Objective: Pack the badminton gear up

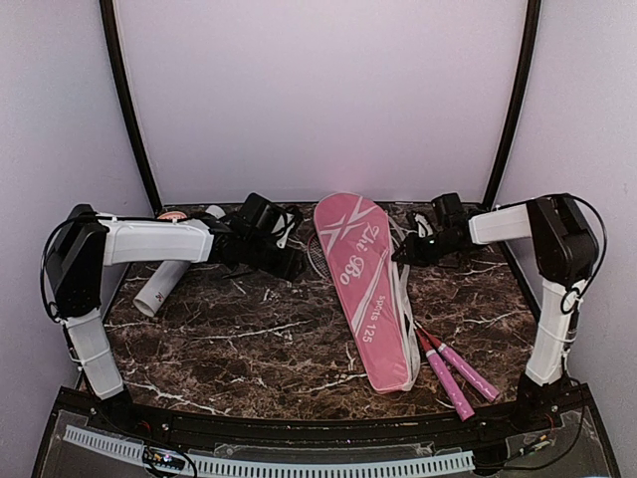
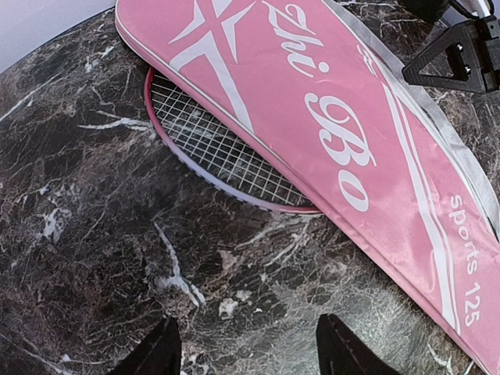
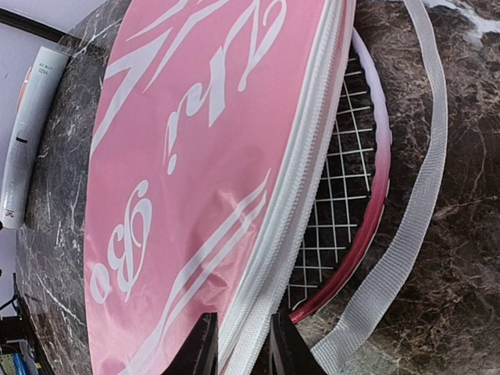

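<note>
Pink bag [image 1: 363,299] lies mid table [image 1: 249,344] over two rackets [image 1: 460,376], pink handles sticking out at its near end | white tube [image 1: 161,284] far left | left gripper [image 2: 246,340] fingers apart above bare marble | right gripper [image 3: 244,344] closing at bag's zip edge

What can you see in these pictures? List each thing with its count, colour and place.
pink bag: one, pink with white lettering, middle of table, lying over the racket heads
rackets: two, red frames and pink handles, handles poking out at the bag's near right
white tube: one, white, left side, partly under the left arm
strap: one, white, right of the bag
table: one, dark marble
left gripper: one, black, open, left of the bag
right gripper: one, black, closing at the bag's zipper edge
</note>
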`<state>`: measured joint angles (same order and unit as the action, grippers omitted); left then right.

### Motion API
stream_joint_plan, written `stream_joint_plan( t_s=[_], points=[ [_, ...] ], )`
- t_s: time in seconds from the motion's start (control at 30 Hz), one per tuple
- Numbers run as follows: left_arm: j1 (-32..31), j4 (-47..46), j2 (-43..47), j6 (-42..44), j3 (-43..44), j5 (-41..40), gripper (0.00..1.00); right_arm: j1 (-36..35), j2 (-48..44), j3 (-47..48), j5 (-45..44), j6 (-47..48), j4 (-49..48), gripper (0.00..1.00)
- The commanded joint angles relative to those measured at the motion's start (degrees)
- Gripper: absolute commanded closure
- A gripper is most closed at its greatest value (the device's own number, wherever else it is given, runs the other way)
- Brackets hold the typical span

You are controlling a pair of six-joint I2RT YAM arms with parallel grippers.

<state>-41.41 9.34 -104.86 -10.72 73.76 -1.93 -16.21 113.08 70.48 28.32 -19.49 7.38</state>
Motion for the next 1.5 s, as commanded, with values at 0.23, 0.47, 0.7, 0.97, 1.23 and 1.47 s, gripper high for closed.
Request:
stream_joint_plan(
  t_s=[0.23, 0.47, 0.7, 0.97, 1.23, 1.47],
  points=[
    [0.16, -1.72, 3.51, -0.18, -0.94, 0.6, 0.38, 0.26, 1.15, -2.73, 0.14, 1.21, -0.79, 0.78],
    [0.16, -1.81, 3.76, -0.25, -0.81, 0.63, 0.38, 0.25, 1.23, -3.09, 2.69, 0.63, -2.07, 0.86],
    [0.23, -1.27, 4.8, -0.25, -1.36, 0.52, 0.37, -0.25, -1.41, -3.18, 8.15, -1.58, -5.07, 1.0],
    [0.27, -0.66, 8.08, -0.7, -3.27, 1.22, 0.36, -5.49, -6.07, -7.04, 12.5, -7.1, -13.55, 1.0],
    [0.17, -1.05, 11.23, -3.72, -7.04, 5.05, 0.39, -14.99, -3.84, -2.55, 11.8, -11.49, -18.59, 1.0],
    [-1.21, -0.93, 12.73, -6.37, -12.58, 7.53, 0.43, -20.94, 0.05, 2.94, 11.55, -13.32, -19.85, 1.0]
  ],
)
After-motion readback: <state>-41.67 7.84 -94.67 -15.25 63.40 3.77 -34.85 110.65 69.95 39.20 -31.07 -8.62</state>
